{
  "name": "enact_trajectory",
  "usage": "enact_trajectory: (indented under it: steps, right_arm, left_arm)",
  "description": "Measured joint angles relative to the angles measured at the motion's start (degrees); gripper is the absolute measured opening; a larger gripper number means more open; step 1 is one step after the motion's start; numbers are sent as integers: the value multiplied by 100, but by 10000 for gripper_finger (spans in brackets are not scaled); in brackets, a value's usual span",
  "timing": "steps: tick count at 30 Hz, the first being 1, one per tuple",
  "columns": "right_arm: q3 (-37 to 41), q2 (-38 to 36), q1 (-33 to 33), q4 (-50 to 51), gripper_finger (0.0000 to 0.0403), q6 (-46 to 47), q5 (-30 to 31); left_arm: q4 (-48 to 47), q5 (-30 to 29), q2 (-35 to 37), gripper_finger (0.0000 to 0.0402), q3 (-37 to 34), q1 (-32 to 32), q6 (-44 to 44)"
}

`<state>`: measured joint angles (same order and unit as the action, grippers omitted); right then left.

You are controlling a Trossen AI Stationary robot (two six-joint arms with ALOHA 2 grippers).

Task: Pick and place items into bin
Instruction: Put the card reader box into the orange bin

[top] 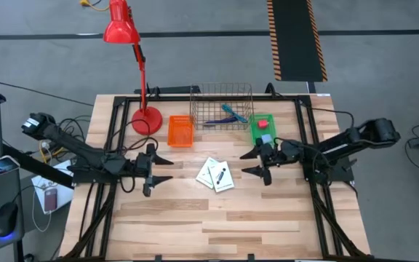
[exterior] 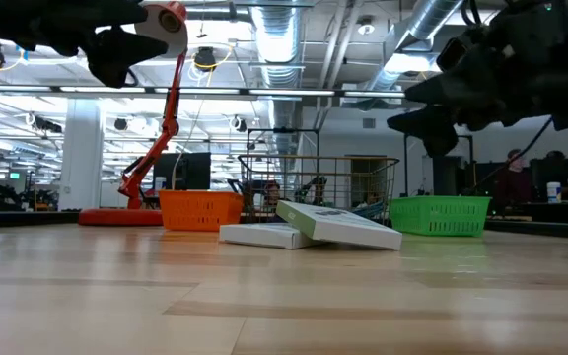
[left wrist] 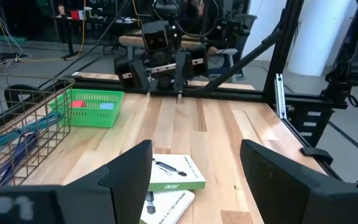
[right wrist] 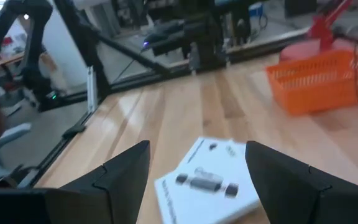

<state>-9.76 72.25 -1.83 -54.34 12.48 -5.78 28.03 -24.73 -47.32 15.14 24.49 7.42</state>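
A: Big open workshop behind, with ducting overhead, and a pale wooden-plank worktop (top: 217, 218) in a black frame. What sits where, and why?

B: Largest first: a bare wire basket (top: 222, 108) at the back middle, likely the bin. It already holds a teal bundle of cord and what looks like a dark blue one, though that is too small to be sure of. Beside it stand a green plastic basket (top: 261, 128) with a small red block (top: 264, 124) inside and an empty-looking orange plastic basket (top: 180, 131). A red desk lamp (top: 133, 65) leans over the back left.

A: And what is left to pick?

B: Two flat white boxes with dark print (top: 215, 175), mid-worktop, one propped askew on the other. They lie between the arms, so either could reach them.

A: The arms?

B: The left end effector (top: 157, 169) and right end effector (top: 256, 162) hover either side of the boxes, fingers part open, holding nothing. Each faces inward, which I read as readiness to approach.

A: Any writing?

B: The upper box has a green band marked "acer" in the left wrist view; the smaller print is unreadable.
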Motion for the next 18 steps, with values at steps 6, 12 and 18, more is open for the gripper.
enact_trajectory:
  steps: [6,12,18]
  right_arm:
    - [-445,598,8,-266,260,71,13]
    - [-952,1191,-128,372,238,14,13]
    - [-1054,1613,-366,621,119,-93,-14]
  left_arm:
    - [-21,-2,-119,233,30,0,0]
    - [-31,29,-119,233,30,0,-100]
    - [-31,26,-119,233,32,0,-215]
